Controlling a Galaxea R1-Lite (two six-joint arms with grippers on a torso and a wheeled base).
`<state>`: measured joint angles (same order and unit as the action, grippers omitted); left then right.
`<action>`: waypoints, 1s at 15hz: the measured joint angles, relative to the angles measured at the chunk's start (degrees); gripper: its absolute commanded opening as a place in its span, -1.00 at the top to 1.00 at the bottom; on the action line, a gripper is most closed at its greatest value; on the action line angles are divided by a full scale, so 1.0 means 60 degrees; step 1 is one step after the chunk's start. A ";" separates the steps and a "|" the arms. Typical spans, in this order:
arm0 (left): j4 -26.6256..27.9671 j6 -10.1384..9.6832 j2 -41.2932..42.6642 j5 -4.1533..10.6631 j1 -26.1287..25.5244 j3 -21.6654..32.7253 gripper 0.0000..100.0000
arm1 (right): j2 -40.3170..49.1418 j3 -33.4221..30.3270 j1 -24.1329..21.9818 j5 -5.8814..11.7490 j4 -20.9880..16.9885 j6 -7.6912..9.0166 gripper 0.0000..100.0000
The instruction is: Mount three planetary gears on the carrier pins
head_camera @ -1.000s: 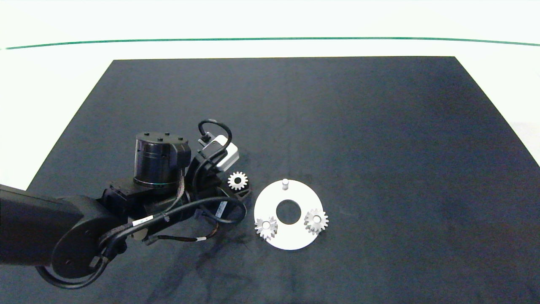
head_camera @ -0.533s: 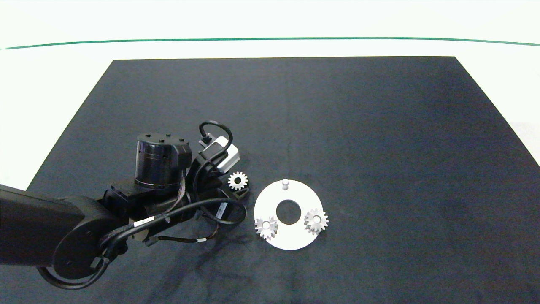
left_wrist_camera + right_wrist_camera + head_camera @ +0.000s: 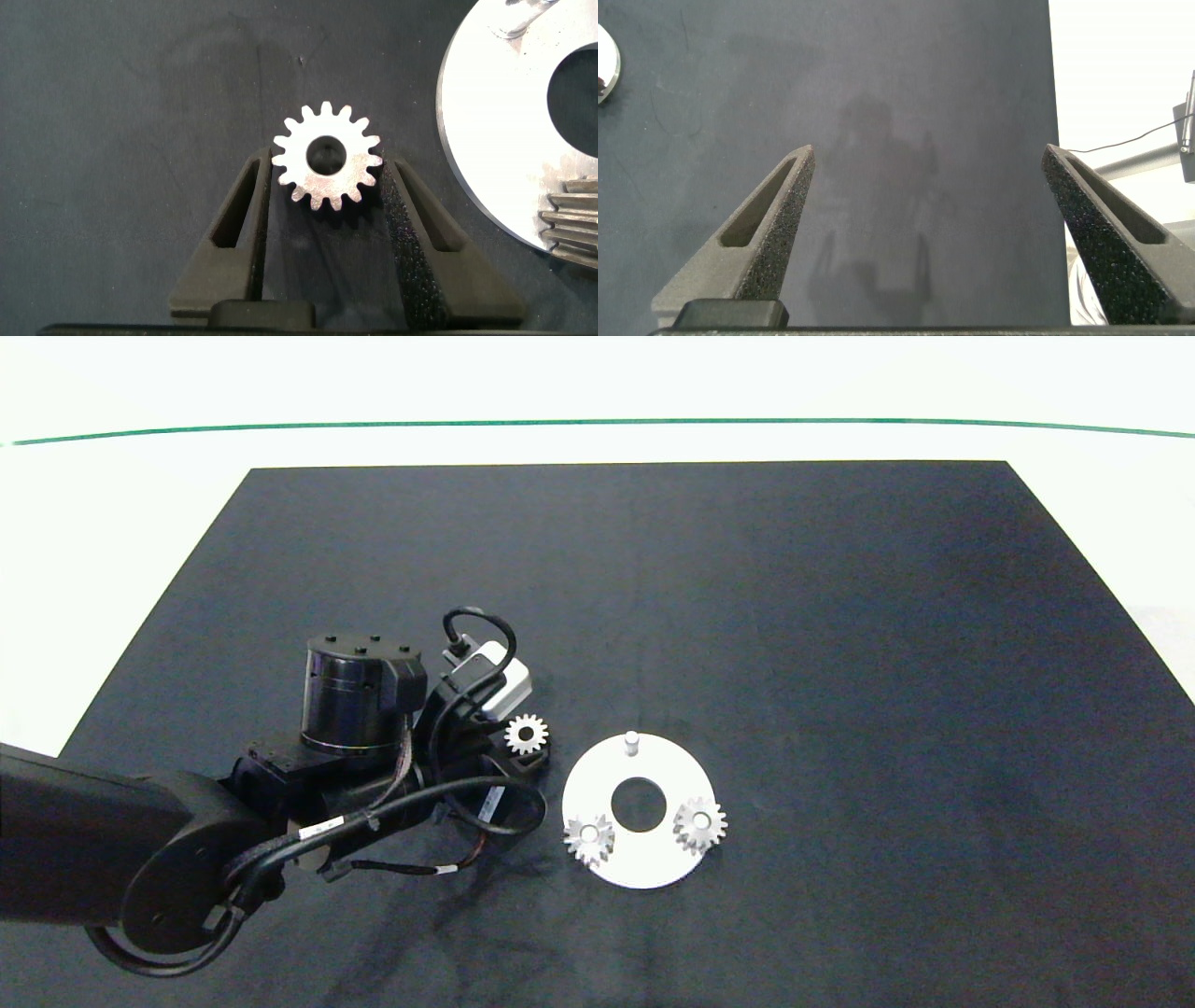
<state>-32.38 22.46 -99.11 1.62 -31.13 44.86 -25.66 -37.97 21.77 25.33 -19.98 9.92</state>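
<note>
A white carrier disc lies on the black mat. Two planetary gears sit on its near carrier pins; the far pin stands bare. A third gear is just left of the disc, held between the fingers of my left gripper. In the left wrist view this gear lies flat with both pads against its teeth, and the disc's rim shows beside it. My right gripper stands open over bare mat, outside the head view.
The black mat covers the table, with white table surface around it and a green line at the back. The left arm's body and cables lie left of the disc.
The left gripper's fingers have drawn in around the loose gear, and the wrist has shifted slightly. The disc and its two gears have not moved.
</note>
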 measured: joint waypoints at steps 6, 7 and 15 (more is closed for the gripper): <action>-0.0520 0.0000 -0.0181 -0.0004 0.0004 -0.0132 0.51 | 0.0000 0.0000 0.0000 0.0000 0.0010 0.0000 -1.00; -0.0547 0.0000 -0.0195 0.0000 0.0004 -0.0142 0.54 | 0.0000 0.0000 0.0004 0.0000 0.0006 0.0000 -1.00; -0.0553 0.0014 -0.0211 0.0018 0.0022 -0.0205 0.87 | -0.0004 -0.0073 0.0000 0.0000 0.0010 -0.0002 -1.00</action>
<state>-35.69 22.54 -100.38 1.73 -31.00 43.63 -25.69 -38.41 21.77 25.33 -19.92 9.91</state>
